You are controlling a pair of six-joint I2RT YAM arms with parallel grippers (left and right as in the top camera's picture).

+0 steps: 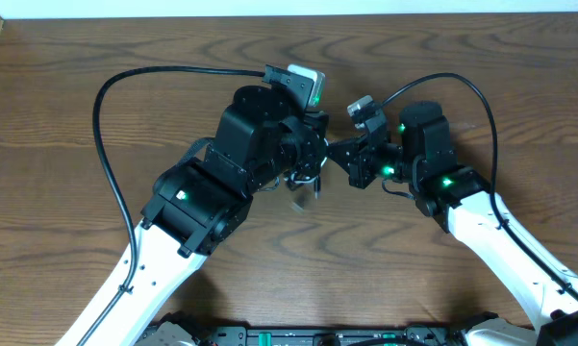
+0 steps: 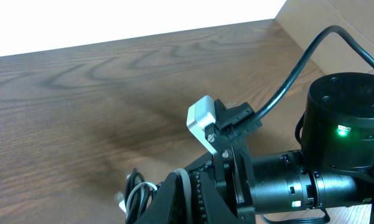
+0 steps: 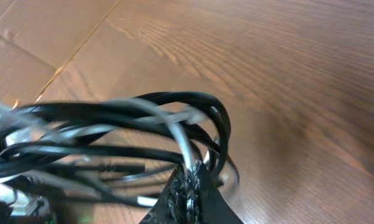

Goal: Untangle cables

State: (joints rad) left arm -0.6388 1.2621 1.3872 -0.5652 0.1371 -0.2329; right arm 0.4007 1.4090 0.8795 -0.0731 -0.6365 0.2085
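Worktop (image 1: 58, 106): brown wood-grain board, matte finish. Adjoining item: pale cardboard sheet (image 3: 31, 43) along one edge, flat, one seam.

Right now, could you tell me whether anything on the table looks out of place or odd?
Nothing looks spilled or damaged. Only the cables stand out: black and white cords looped through one another in a tangled bunch, with the right gripper shut on a white strand.

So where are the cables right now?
Overhead, the cables are bunched near the middle of the table; the right wrist view shows the right gripper pinching them.
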